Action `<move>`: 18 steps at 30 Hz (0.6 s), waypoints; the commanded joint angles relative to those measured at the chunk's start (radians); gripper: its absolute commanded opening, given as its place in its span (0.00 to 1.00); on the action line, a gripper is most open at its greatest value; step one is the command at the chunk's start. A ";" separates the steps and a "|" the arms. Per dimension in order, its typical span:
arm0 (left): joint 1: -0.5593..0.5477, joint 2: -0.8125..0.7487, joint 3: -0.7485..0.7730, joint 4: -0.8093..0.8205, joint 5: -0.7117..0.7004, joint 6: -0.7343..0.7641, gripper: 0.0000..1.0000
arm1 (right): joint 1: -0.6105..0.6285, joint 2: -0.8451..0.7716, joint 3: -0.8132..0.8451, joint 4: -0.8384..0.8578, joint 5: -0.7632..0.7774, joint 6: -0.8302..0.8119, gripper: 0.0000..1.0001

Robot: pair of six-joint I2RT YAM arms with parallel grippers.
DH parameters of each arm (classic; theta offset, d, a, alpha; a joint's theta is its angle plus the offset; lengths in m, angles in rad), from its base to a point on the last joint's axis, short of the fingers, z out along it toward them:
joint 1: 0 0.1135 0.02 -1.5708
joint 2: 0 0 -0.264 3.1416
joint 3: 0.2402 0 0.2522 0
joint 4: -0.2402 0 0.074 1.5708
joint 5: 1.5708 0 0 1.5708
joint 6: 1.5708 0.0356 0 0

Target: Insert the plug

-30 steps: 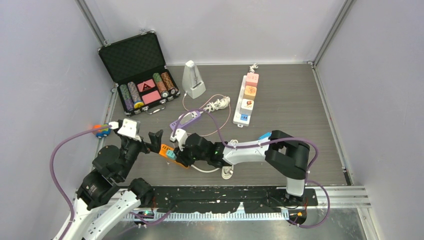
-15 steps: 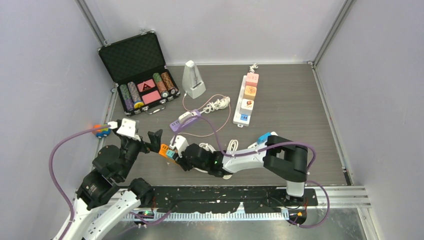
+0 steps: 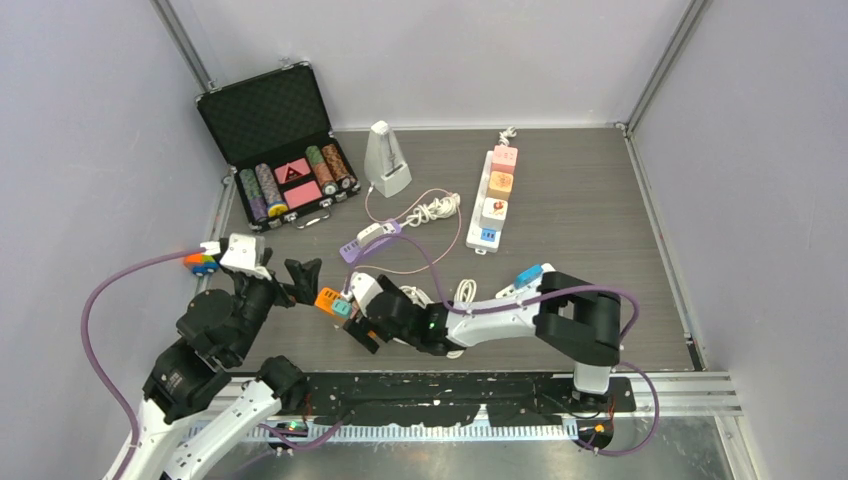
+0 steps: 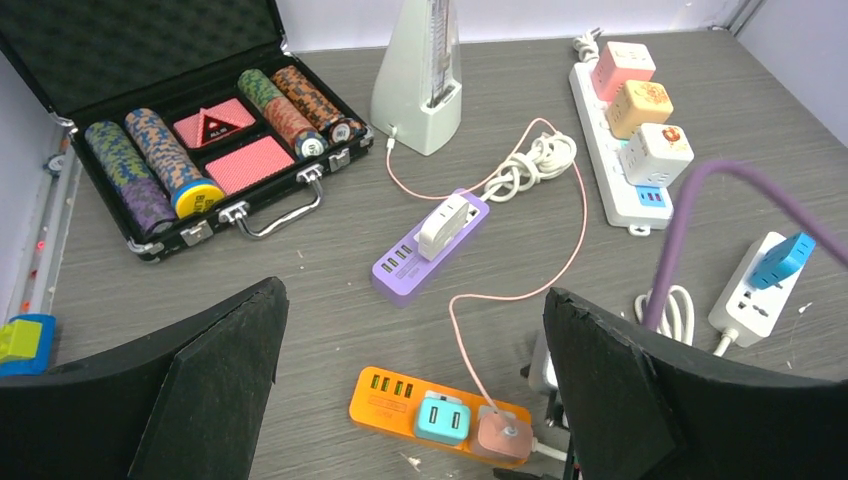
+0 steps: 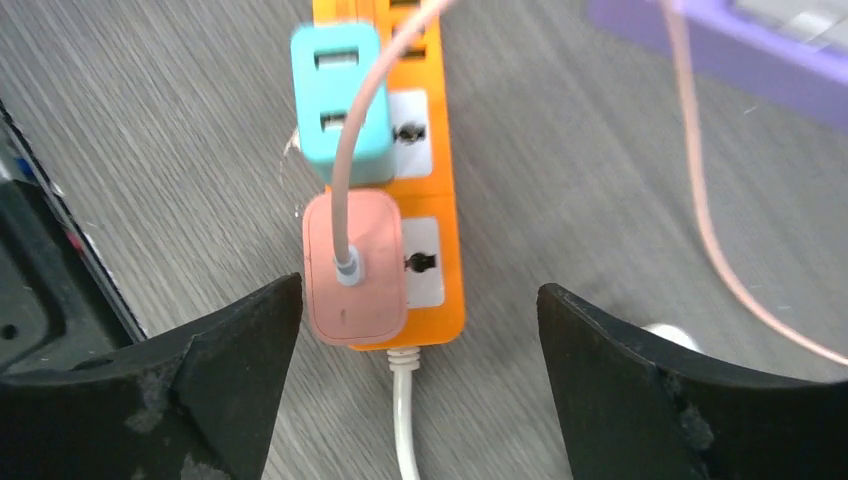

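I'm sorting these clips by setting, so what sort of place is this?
Most likely a robotics test cell: plain walls box in a table with a left arm and right arm bolted on, and unrelated props: orange power strip, poker chip case, metronome.

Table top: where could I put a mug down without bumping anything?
The widest bare patch of table runs between the white power strip and the right wall. A smaller one lies between the metronome and that strip. Near the orange power strip and purple hub, cables crowd everything.
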 commanded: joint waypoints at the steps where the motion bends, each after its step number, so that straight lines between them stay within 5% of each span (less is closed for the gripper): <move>1: -0.001 -0.024 0.034 -0.019 -0.006 -0.073 1.00 | -0.001 -0.193 0.167 -0.159 0.048 -0.021 0.96; 7: -0.001 -0.073 0.069 -0.105 -0.076 -0.215 1.00 | -0.002 -0.436 0.205 -0.383 0.078 0.023 0.95; 18: -0.002 -0.222 0.076 -0.245 -0.119 -0.254 1.00 | 0.000 -1.132 0.133 -0.867 0.596 0.162 0.95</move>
